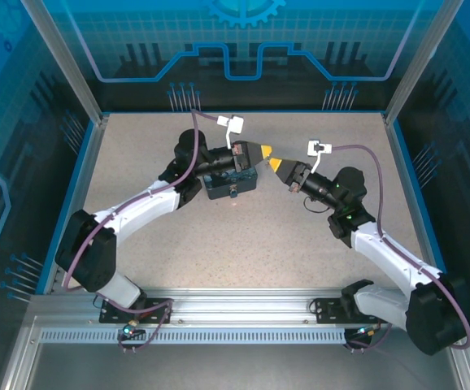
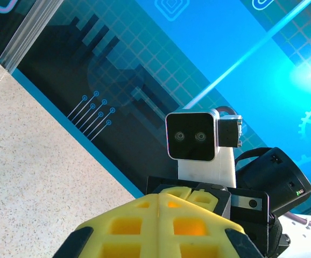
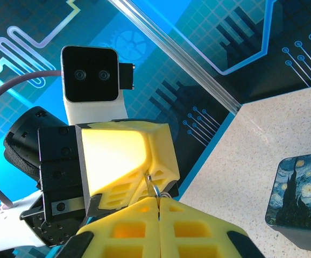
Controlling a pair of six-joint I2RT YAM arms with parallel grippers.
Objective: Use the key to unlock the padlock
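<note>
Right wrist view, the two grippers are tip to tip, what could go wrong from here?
A thin metal piece sticks out at the tips of the shut left gripper; held by so little, it might slip out. The right gripper is opening right next to it, so a slight misaim could knock the piece loose. Both hang above the table, where a dropped piece would be hard to regrasp.

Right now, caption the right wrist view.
Right gripper faces left gripper tip to tip, small metal piece between them; tin box beside.
</note>
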